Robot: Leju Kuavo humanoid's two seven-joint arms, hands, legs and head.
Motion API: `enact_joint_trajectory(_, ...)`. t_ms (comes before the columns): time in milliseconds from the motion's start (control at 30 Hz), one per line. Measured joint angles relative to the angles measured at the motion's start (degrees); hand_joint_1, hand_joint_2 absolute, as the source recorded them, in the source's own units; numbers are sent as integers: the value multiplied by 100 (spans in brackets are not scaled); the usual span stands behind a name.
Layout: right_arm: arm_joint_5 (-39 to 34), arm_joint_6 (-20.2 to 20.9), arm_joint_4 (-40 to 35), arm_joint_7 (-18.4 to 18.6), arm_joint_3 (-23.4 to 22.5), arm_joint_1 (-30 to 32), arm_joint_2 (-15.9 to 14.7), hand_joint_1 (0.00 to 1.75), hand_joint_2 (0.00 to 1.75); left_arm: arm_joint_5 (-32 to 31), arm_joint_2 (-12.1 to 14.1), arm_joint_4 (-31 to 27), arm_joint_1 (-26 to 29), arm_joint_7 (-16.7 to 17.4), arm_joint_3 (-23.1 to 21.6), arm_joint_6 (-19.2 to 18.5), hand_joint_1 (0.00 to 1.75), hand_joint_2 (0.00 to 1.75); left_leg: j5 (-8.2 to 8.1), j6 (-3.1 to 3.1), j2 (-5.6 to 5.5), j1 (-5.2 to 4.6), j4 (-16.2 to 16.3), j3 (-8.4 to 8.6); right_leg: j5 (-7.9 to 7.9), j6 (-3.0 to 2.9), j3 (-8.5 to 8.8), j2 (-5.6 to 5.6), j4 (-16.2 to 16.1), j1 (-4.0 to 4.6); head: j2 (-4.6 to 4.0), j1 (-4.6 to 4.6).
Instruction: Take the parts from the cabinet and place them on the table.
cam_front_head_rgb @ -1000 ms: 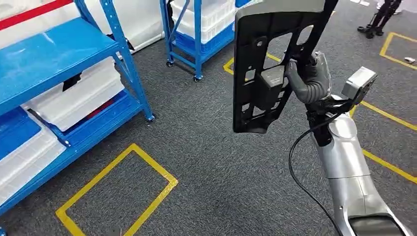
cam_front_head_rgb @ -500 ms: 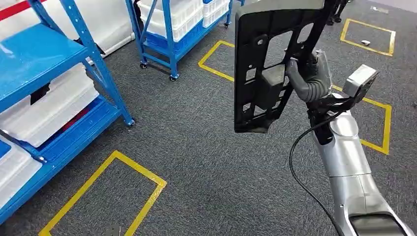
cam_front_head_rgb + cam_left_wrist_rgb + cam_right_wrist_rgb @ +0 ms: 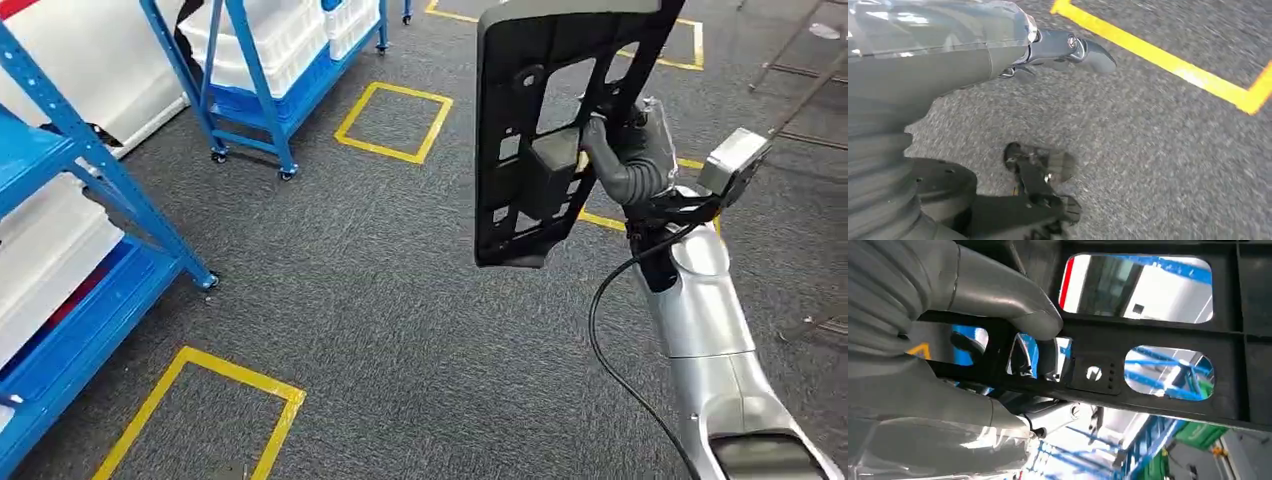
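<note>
A large black plastic panel (image 3: 530,130) with several cut-outs stands upright in front of me in the head view. My right hand (image 3: 625,160) grips it from behind, near its middle, at about chest height above the carpet. In the right wrist view the thumb (image 3: 998,295) lies across a black bar of the panel (image 3: 1158,330), and darker fingers hook through an opening. My left hand (image 3: 1058,50) hangs over the grey carpet with its thumb out and nothing in it.
A blue shelf rack (image 3: 90,160) with white bins (image 3: 40,250) stands at the left. A second wheeled blue rack (image 3: 260,70) is at the back. Yellow tape squares (image 3: 395,120) mark the grey carpet. Thin metal legs (image 3: 800,70) show at the top right.
The whole picture has shifted, so the camera has turned away from the racks, which slide off to the left. My right hand keeps the panel in the same place in the picture.
</note>
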Motion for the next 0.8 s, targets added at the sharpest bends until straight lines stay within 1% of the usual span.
enact_joint_trajectory(33, -2, 0, -2, 0, 0, -18, -2, 175, 175, 0, -2, 2, 7, 2, 0, 0, 0, 175, -59, 6, -107, 15, -123, 77, -10, 36, -59, 73, 78, 43, 0, 0)
enact_joint_trajectory(67, -7, 2, -7, 2, 0, -6, -4, 175, 175, 0, -4, 2, 8, 11, 0, 0, 0, 175, -57, 27, -65, -6, -67, 48, 21, 79, -91, 147, 59, -2, 0, 0)
enact_joint_trajectory(100, -7, 2, -7, 7, 0, 10, -4, 175, 175, 0, -4, 2, 7, 11, 0, 0, 0, 175, -57, 58, -13, -34, -69, 47, 30, 109, -106, 193, 52, -23, 0, 2)
enact_joint_trajectory(133, -13, 0, -9, 7, -2, 28, -26, 175, 175, 0, -4, 2, -2, 13, 0, 0, 0, 175, -42, 92, 49, -52, -76, 50, 53, 156, -118, 264, 30, -41, 0, 2)
enact_joint_trajectory(167, -15, 0, -9, 9, -2, 35, -54, 175, 175, -2, -9, 2, -18, 13, 0, 0, 0, 175, -7, 148, 121, -1, -131, 60, 40, 183, -131, 314, 37, -50, 0, 0)
enact_joint_trajectory(200, -20, 0, -13, 7, -9, 40, -72, 175, 175, -4, -9, 2, -33, 13, 0, 0, 0, 175, 8, 180, 187, -16, -153, 73, -35, 195, -174, 28, 133, -22, 0, 2)
enact_joint_trajectory(233, -22, 0, -13, 9, -18, 12, -99, 175, 175, -15, -9, 2, -36, 7, 0, -2, 0, 175, 10, 210, 233, -22, -163, 74, -197, 216, -302, -222, 387, -12, 0, 4)
enact_joint_trajectory(267, -26, -2, -13, 9, -17, 5, -101, 175, 175, -31, -9, 2, -30, 7, -2, -2, 0, 175, 5, 226, 314, -44, -163, 73, -446, 247, -561, -397, 922, -18, 0, 4)
enact_joint_trajectory(300, -31, 0, -13, 9, -18, 29, -101, 175, 175, -31, -9, 2, -21, 9, 0, -2, 0, 175, -2, 236, 373, -59, -163, 73, -623, 257, -777, -465, 1361, -25, 0, 2)
enact_joint_trajectory(333, -31, 2, -11, 9, -15, 66, -101, 175, 175, -33, -4, 0, -10, 9, 0, -2, 0, 175, -9, 247, 450, -70, -162, 71, -734, 263, -977, -500, 1751, -34, 0, 2)
enact_joint_trajectory(367, -31, 0, -11, 9, -18, 96, -101, 175, 175, -33, -4, 0, -10, 9, 0, -2, 0, 175, -16, 248, 521, -81, -161, 73, -701, 262, -1039, -511, 1855, -36, 0, 2)
enact_joint_trajectory(400, -31, 0, -11, 13, -17, 110, -111, 175, 175, -35, -7, 2, -10, 11, 0, -4, 0, 175, -24, 247, 583, -91, -161, 78, -550, 249, -945, -517, 1668, -33, 0, 2)
enact_joint_trajectory(433, -33, 0, -11, 13, -17, 110, -116, 175, 175, -35, -9, 2, -15, 13, -2, -7, 0, 175, -31, 245, 644, -99, -161, 84, -326, 225, -720, -534, 1252, -24, 0, 2)
enact_joint_trajectory(467, -35, 0, -15, 13, -17, 99, -125, 175, 175, -35, -9, 2, -22, 11, -2, -11, 0, 175, -45, 239, 712, -111, -161, 104, -62, 185, -383, -599, 632, -2, 0, 2)
enact_joint_trajectory(500, -37, 0, -31, 13, -20, 95, -140, 175, 175, -37, -11, 0, -28, 11, -2, -15, 0, 175, -62, 225, 758, -116, -163, 131, 55, 129, -87, -821, 104, 47, 0, 2)
enact_joint_trajectory(533, -42, 0, -48, 11, -22, 95, -146, 175, 175, -39, -11, 2, -30, 11, -2, -20, 0, 175, -81, 196, 803, -167, -163, 131, -21, 70, -42, -1011, 21, 134, 0, 4)
enact_joint_trajectory(567, -44, 0, -52, 9, -22, 88, -146, 175, 175, -42, -11, 0, -29, 9, -2, -20, 0, 175, -89, 175, 847, -147, -166, 135, -4, 52, -59, -912, 4, 143, 0, 2)
enact_joint_trajectory(633, -44, 0, -57, 11, -26, 93, -164, 175, 175, -46, -11, 0, -38, 9, -4, -20, 0, 175, -108, 136, 966, -142, -191, 175, -8, 26, -73, -783, 3, 153, 0, 2)
enact_joint_trajectory(667, -44, 0, -66, 11, -31, 93, -190, 175, 175, -48, -13, 2, -46, 9, -9, -20, 0, 175, -129, 100, 1028, -155, -200, 210, 18, -12, -42, -708, -59, 142, 0, 4)
enact_joint_trajectory(700, -44, -2, -88, 13, -33, 111, -197, 175, 175, -55, -11, 2, -46, 7, -18, -22, 0, 175, -201, 62, 824, -124, -102, 184, 51, -42, 23, -653, -116, 79, 0, 2)
enact_joint_trajectory(733, -50, -2, -105, 13, -35, 91, -199, 175, 175, -61, -13, 0, -45, 0, -28, -20, 0, 175, -371, 53, 604, -117, 157, 73, 54, -76, 30, -601, -128, 54, 0, 2)
enact_joint_trajectory(767, -50, -2, -107, 11, -35, 82, -197, 175, 175, -61, -13, 2, -34, 0, -31, -20, 0, 175, -580, 47, 486, -109, 567, -117, 52, -93, 30, -555, -128, 59, 0, 2)
enact_joint_trajectory(800, -50, -9, -107, 18, -35, 94, -188, 175, 175, -61, -13, 2, -23, 2, -31, -20, 0, 175, -795, 31, 425, -100, 1061, -358, 47, -103, 29, -477, -128, 63, 0, 0)
